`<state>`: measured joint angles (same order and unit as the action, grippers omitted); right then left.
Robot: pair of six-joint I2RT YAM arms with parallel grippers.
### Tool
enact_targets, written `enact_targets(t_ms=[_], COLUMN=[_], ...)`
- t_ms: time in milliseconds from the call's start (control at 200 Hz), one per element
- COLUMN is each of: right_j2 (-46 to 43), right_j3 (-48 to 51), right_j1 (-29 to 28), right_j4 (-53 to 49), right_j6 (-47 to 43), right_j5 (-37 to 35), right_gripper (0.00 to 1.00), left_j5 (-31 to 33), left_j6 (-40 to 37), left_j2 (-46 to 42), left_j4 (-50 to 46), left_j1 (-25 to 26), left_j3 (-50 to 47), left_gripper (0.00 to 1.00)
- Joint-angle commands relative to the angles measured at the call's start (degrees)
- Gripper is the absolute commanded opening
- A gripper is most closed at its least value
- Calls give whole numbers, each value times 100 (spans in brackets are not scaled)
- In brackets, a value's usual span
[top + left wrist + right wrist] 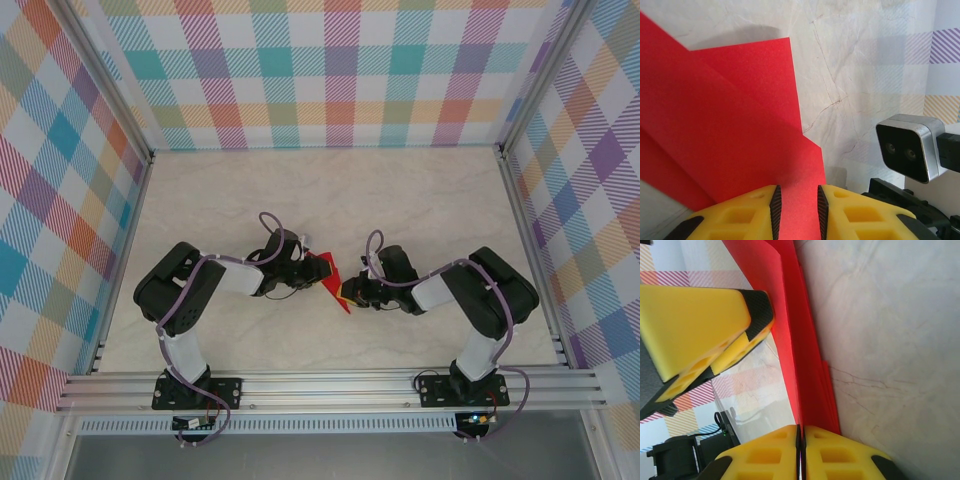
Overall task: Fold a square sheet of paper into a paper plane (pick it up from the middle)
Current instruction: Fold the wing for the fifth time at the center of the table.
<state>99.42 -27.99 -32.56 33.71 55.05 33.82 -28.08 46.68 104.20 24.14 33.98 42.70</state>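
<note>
Two tools are sharing one folded sheet. The left tool (797,197) is standing slightly spread, with the red square sheet of paper (730,130) running forward from between its fingers and the table (865,70) beyond. The right tool (801,432) is pinching that sheet's edge, its pads pressed together.

Looking steeply down from high behind both arm bases (195,385) over the whole table (420,200); from the left wrist, close past the left gripper (798,212) toward the right wrist's camera (910,147); from the right wrist, closer still, back at that gripper; sharing the sheet of paper (328,272) throughout.
</note>
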Motion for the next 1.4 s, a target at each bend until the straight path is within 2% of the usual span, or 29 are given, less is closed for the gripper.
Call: enact_targets(t_ms=[0,205,315,590,715,1040,1395], right_j2=[-159,-179,-112,-510,-624,-309,-718], right_j3=[-83,-170,-177,-311,-351,-486,-458], right_j1=[4,-1,4,4,4,4,3], right_j4=[-724,-1323,-1319,-1897,-2096,-2725,-3009], right_j6=[-261,-341,-259,-406,-521,-530,-852], right_j5=[-9,-221,-210,-251,-230,-499,-475], right_gripper=[9,4,4,11,12,2,17], left_j5=[136,104,74,136,144,127,136], left_j6=[-166,-175,-203,-237,-232,-243,-264], left_j2=[223,297,355,407,425,451,453], left_j4=[-401,-441,-522,-679,-691,-719,-762], left_j1=[46,47,48,48,48,48,48], left_j3=[-12,62,131,146,152,171,193], left_gripper=[28,28,27,27,26,26,26])
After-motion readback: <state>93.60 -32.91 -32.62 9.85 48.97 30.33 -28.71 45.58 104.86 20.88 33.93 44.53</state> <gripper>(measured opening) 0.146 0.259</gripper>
